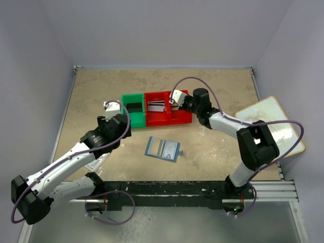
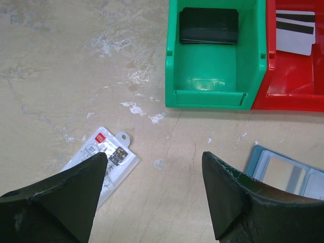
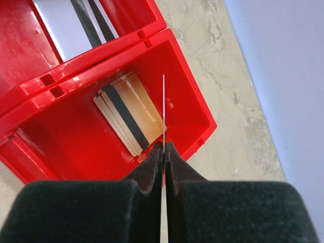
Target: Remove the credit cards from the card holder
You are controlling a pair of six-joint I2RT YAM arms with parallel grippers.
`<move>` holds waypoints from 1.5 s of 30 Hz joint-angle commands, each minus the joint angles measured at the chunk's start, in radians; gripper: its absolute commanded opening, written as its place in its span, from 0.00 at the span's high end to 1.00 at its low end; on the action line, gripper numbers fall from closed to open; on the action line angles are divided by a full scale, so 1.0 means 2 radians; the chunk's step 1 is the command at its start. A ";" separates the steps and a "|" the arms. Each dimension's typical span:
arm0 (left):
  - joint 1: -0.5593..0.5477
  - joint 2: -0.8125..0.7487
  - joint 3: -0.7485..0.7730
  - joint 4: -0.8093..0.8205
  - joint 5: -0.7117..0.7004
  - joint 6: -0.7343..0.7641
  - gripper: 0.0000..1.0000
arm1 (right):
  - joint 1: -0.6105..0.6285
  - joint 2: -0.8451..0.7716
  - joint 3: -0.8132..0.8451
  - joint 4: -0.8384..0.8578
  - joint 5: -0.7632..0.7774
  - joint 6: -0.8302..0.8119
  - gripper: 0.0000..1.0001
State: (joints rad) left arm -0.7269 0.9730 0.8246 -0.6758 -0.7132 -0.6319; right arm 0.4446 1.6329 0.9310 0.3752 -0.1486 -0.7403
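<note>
The card holder (image 1: 163, 149) lies open on the table, lighter blue inside up, with cards still in its slots; its corner shows in the left wrist view (image 2: 283, 172). My left gripper (image 2: 154, 162) hangs open over bare table left of it, holding nothing. My right gripper (image 3: 163, 145) is shut on a thin credit card (image 3: 163, 109), seen edge-on, above the right red bin (image 3: 61, 147). Gold credit cards (image 3: 132, 114) lie in that bin. Dark cards (image 2: 208, 25) lie in the green bin (image 2: 212, 96). Silver-white striped cards (image 2: 295, 33) lie in the middle red bin.
A white packet with red marks (image 2: 109, 157) lies on the table under my left finger. The green bin (image 1: 132, 108) and red bins (image 1: 174, 119) stand in a row at mid-table. A white board (image 1: 271, 124) rests at the right edge. Walls enclose the table.
</note>
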 commanded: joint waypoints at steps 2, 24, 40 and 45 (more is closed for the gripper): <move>0.001 -0.025 0.008 0.010 -0.023 0.010 0.26 | -0.001 0.023 0.051 -0.018 -0.024 -0.061 1.00; 0.001 -0.010 0.011 0.003 -0.031 0.011 0.26 | -0.002 0.146 0.153 -0.080 0.007 -0.104 0.99; 0.001 -0.001 0.013 0.001 -0.028 0.013 0.26 | 0.001 0.167 0.159 -0.109 0.021 -0.119 0.83; 0.001 0.000 0.013 0.001 -0.026 0.013 0.26 | 0.001 0.165 0.167 -0.129 0.011 -0.114 0.71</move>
State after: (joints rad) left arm -0.7269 0.9726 0.8246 -0.6773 -0.7479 -0.6300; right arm 0.4446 1.9770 1.2301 0.1532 -0.1150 -0.9680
